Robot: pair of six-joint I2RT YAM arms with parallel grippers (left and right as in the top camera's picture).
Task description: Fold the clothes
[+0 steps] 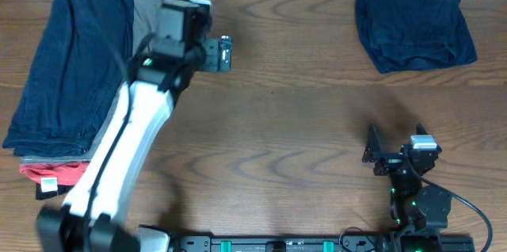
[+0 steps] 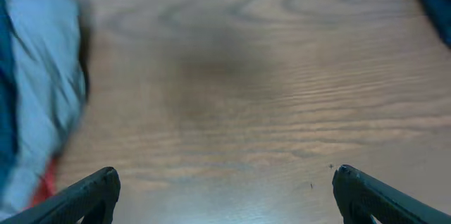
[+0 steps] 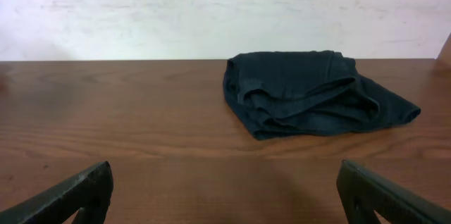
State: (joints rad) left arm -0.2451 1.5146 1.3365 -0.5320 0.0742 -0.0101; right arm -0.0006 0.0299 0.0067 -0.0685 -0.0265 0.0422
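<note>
Left gripper [image 2: 225, 182] is spread wide with nothing between the fingers; only bare wooden table [image 2: 246, 90] shows below it. Overhead, the left gripper [image 1: 223, 52] sits at the far left-centre, just right of the pile of clothes [image 1: 67, 70], not touching it. The pile lies along the far-left edge: navy garment on top, a grey layer [image 2: 42, 90] under it, and orange-red fabric [image 1: 55, 171] and a bit of black poking out at the near end.

Right gripper [image 3: 224, 182] is also wide open and holds nothing. It is raised at the near right [image 1: 396, 147], well apart from any cloth. A folded navy garment [image 3: 310, 94] lies alone at the far right of the table [image 1: 413, 28], a bit rumpled, with its edges not square. Bare wood lies between it and the pile.
</note>
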